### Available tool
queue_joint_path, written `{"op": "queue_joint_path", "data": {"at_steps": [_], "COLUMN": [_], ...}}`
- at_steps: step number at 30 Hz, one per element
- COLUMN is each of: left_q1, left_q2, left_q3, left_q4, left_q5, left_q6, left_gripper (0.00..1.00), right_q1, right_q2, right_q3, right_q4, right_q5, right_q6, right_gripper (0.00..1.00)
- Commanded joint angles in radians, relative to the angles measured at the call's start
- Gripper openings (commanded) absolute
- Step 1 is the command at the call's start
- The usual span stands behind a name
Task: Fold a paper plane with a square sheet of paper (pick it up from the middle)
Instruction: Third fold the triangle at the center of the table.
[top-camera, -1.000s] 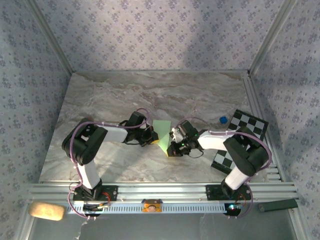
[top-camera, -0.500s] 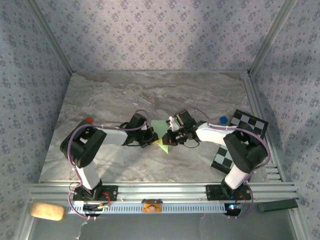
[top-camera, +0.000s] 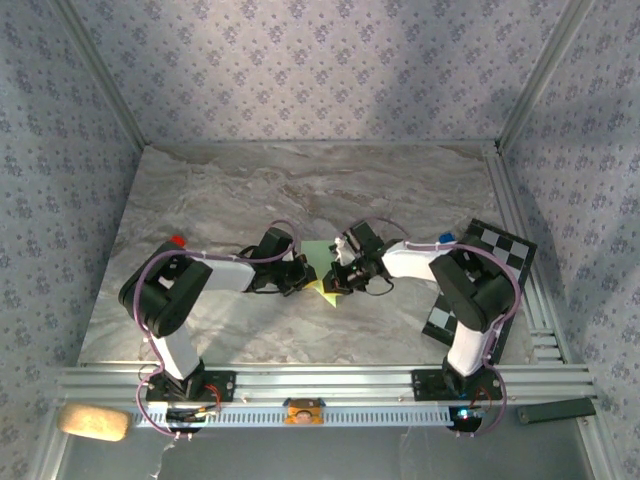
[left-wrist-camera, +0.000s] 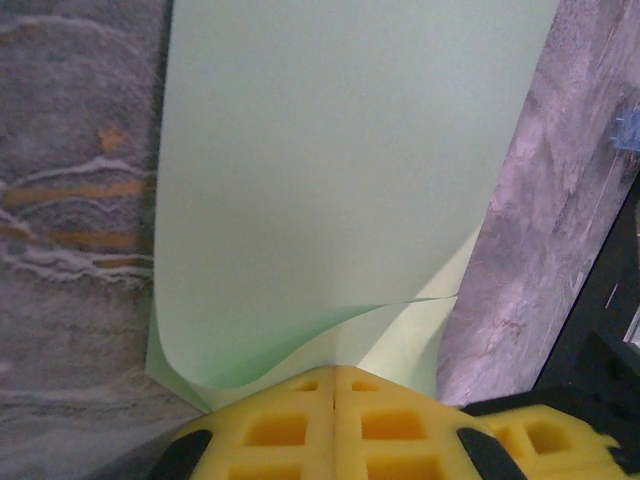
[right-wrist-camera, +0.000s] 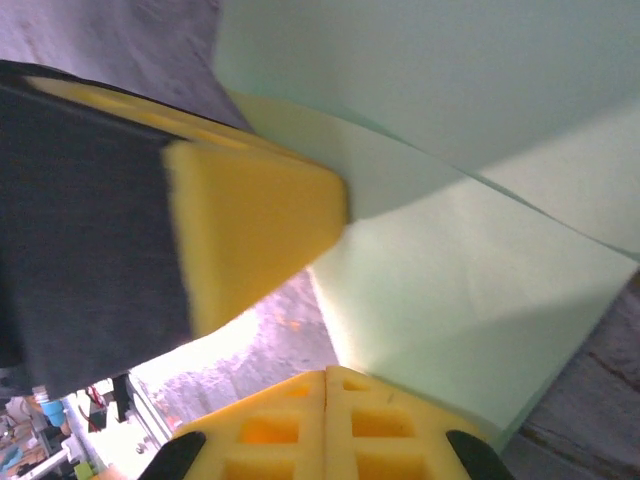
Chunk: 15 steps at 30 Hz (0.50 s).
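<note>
Left gripper (left-wrist-camera: 333, 375), right gripper (right-wrist-camera: 326, 372) pinch square sheet of paper (left-wrist-camera: 340, 150); arms inward

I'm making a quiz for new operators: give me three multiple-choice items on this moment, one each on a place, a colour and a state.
1. Where is the square sheet of paper?
A. at the far left corner
B. between the left gripper and the right gripper
C. at the near right corner

2. What colour are the left gripper's fingers?
A. yellow
B. red
C. white

3. How do the left gripper's jaws stand?
A. wide apart
B. shut
C. half open

Answers: 1 B, the top view shows it between their fingertips; 2 A, the left wrist view shows yellow fingers; 3 B, they meet with no gap.
</note>
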Motion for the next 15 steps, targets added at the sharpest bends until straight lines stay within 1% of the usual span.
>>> {"op": "queue_joint_path", "data": {"at_steps": [1,4,9,11,15], "left_q1": [-0.005,-0.003,-0.002,-0.006,-0.028], "left_q2": [-0.014,-0.030,-0.083,-0.095,-0.089], "left_q3": [0.003,0.035,0.091,0.097,0.096], "left_q4": [-0.091,-0.119,-0.184,-0.191,-0.188], "left_q5": [-0.044,-0.032,-0.025,-0.005,0.023], "left_q6": [0.024,0.065,0.133,0.142,0.124], "left_gripper": [0.01,0.04,0.08,0.08,0.04], "right_q1": [-0.016,-0.022,-0.034,-0.036,-0.036], "right_q2": [0.024,0.022,0.023,0.025,0.032], "right_q3": [-0.037,-0.057,-0.061,-0.055,-0.043], "right_q4": [-0.066,-0.085,-0.085,-0.086,-0.089], "right_q5": [0.019,0.038,0.031,0.030,0.030], "right_q6": [-0.026,-0.042,-0.055,-0.058,-0.061], "right_gripper": [0.02,0.01,0.01,0.01,0.00]}}
